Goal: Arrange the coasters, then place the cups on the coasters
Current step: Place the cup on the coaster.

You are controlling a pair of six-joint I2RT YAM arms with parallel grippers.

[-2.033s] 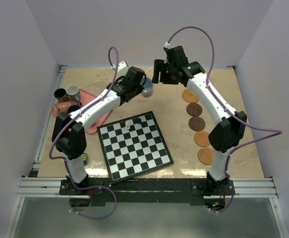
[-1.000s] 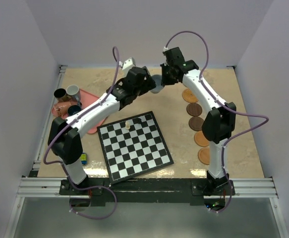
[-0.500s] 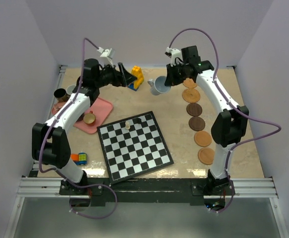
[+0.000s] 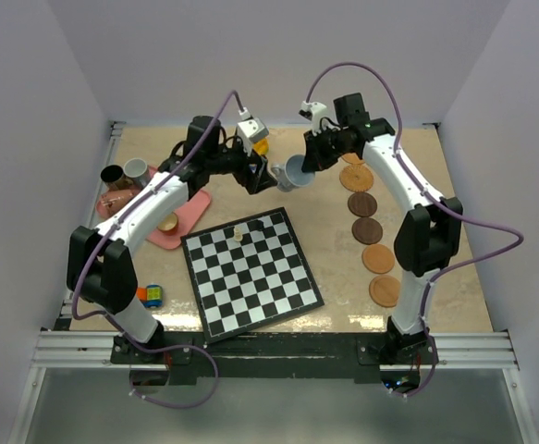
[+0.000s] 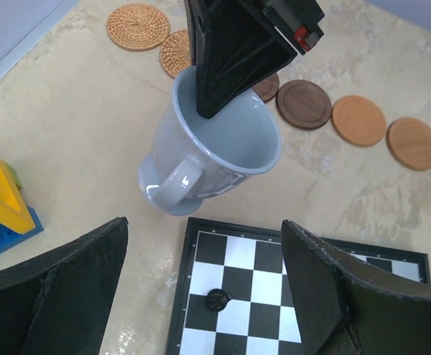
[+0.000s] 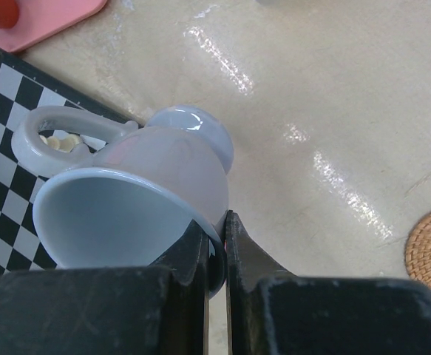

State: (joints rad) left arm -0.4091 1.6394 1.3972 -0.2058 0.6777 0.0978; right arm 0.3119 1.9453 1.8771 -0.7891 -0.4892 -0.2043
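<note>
1. The right tool (image 6: 226, 222) is pinched narrow on the wall of the pale blue-white cup (image 5: 215, 148), one finger inside the rim and one outside. The cup hangs tilted with its handle toward the chessboard (image 4: 251, 273). Its foot does not touch the desk (image 4: 334, 268).
2. The left tool (image 5: 204, 225) stands wide with nothing between its fingers, just at 9 o'clock of that cup in the top view.
3. At 3 o'clock of the cup the coasters (image 4: 367, 229) lie in one row along the right side of the desk, running toward 5 o'clock, each flat and close to the next. The arranging step looks done.
4. No coaster carries a cup yet, so by my reading the placing step has only begun, with the first cup in hand near the far end of the row.
5. At 9 o'clock, well apart, the other cups sit on or beside the pink tray (image 4: 190, 203).
6. Count of coasters: six, namely two woven, two dark brown and two light tan. The farthest woven one is partly hidden by the right arm in the top view.
7. Count of cups in view: five, namely the held one, a dark cup (image 4: 114, 174), a grey cup (image 4: 137, 169), a coppery cup (image 4: 116, 196) and a tan cup (image 4: 167, 222). A sixth, if present, is hidden.
</note>
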